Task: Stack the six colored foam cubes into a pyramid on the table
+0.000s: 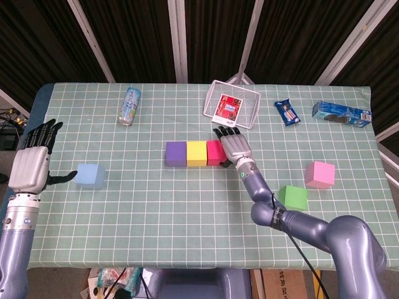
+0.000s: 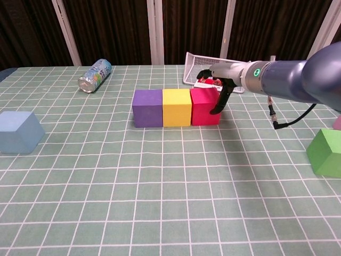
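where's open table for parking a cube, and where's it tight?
Free: the near strip in front of the purple cube, and between it and the light blue cube. Tight: right hand by the red cube, with the wire basket just behind.

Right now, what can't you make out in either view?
- Pink cube: cut off by the right edge in the chest view; only the head view shows it whole.
- Left hand: outside the chest view.
- Right hand and red cube: contact unclear; the hand covers the cube's right end in the head view.
- Snack packet: print too small.
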Available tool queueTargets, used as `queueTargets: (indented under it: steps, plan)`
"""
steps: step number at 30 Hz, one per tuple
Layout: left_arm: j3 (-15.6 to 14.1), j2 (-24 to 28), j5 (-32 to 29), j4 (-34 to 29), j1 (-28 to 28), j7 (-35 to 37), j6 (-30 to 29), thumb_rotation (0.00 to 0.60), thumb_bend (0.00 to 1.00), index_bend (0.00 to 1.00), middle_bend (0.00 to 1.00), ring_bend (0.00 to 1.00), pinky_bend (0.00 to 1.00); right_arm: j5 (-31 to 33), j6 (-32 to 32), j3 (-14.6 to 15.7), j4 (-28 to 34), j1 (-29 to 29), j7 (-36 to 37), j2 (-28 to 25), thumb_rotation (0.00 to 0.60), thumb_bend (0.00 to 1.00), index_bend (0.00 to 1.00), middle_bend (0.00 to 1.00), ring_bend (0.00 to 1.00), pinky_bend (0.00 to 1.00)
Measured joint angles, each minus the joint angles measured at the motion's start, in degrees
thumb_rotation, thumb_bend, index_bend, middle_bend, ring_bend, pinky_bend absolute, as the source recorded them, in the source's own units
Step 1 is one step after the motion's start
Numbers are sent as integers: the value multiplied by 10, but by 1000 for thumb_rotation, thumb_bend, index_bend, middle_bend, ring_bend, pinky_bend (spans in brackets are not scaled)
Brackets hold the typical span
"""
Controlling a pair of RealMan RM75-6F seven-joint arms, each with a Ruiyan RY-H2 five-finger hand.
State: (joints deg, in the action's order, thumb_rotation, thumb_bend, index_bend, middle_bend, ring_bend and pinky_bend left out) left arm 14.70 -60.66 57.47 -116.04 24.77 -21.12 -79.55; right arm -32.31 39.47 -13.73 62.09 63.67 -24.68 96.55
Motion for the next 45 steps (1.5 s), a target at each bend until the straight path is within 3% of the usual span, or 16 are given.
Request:
queueTargets:
  steps: [7,16,29,45]
  plan:
    - [-1,3,2,-4,-1,2,1,600,46,0,0,0,23,11,28,1,50,-6,-12,-16,600,243,0,0,0,0]
    - [0,10,12,-13,-5,13,-1,600,46,0,0,0,23,28,115,8,147,-27,-51,-60,600,243,0,0,0,0]
    - [-3,24,42,-38,-14,27,-8,600,46,0,0,0,23,76,174,45,253,-67,-109,-123,600,243,0,0,0,0]
    - [-4,29,54,-48,-17,35,-8,600,46,0,0,0,23,94,172,59,254,-77,-129,-108,600,243,0,0,0,0]
